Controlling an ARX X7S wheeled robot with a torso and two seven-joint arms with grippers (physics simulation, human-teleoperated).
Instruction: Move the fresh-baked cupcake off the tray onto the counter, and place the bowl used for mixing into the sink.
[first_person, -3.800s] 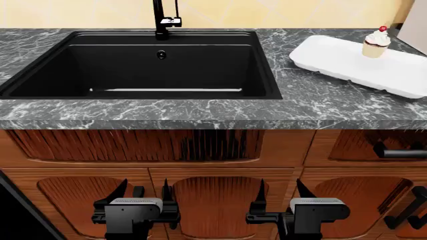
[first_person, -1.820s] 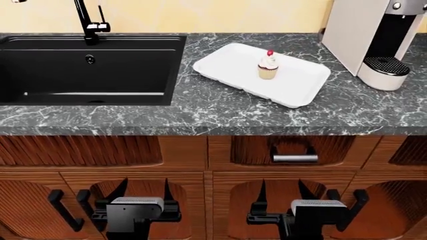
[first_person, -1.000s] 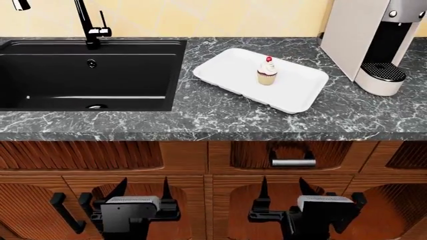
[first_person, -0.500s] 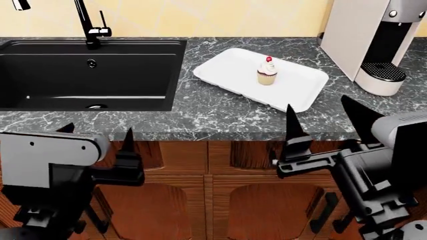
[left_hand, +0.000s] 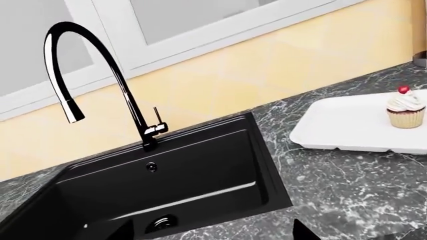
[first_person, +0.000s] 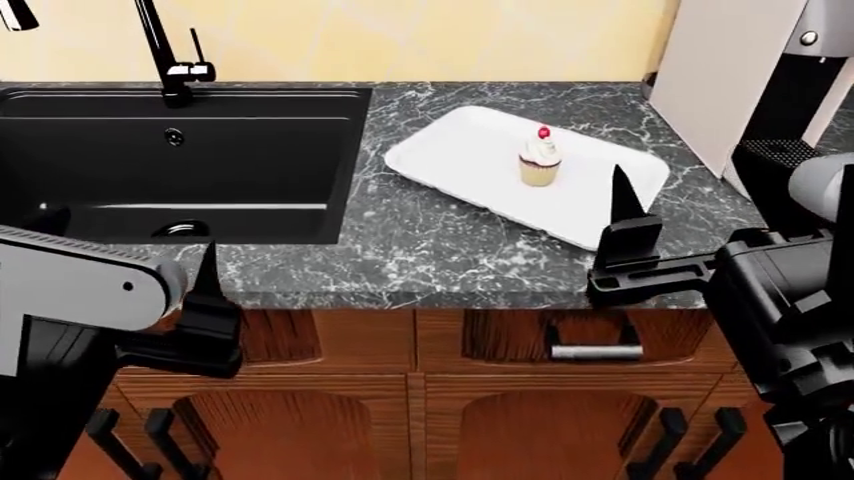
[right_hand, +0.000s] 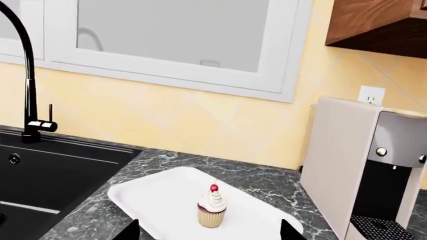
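Right wrist camera: countertop scene facing the wall.

The small cupcake with tan ribbed wrapper, white frosting and red cherry (right_hand: 213, 208) stands upright on the flat white rectangular tray (right_hand: 153, 192), which rests on the dark grey marble counter with white veining (right_hand: 263, 182). The matte black sink basin (right_hand: 50, 172) with its tall black faucet (right_hand: 28, 90) lies beside the tray. A beige coffee machine (right_hand: 363, 167) stands at the tray's opposite side. 2 dark fingertips (right_hand: 128, 231) show at the frame edge, spaced apart.
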